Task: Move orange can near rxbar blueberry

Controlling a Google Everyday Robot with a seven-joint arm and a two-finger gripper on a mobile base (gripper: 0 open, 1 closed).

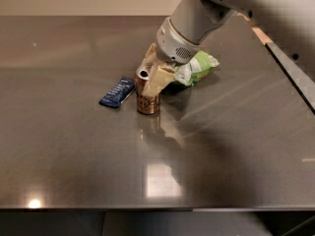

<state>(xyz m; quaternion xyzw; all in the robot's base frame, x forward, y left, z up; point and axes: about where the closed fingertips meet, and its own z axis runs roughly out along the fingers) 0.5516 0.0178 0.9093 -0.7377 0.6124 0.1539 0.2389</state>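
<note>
The orange can (147,101) stands upright on the steel table (74,156), its silver top showing. My gripper (152,77) is shut on the can, one pale finger (158,80) down its right side and the other behind it. The rxbar blueberry (117,92), a flat dark-blue wrapper, lies just left of the can with a small gap between them.
A green-and-white snack bag (196,68) lies right behind the can, partly under my arm (197,21). The table's right edge (290,68) runs diagonally at the far right, and the front edge is near the bottom.
</note>
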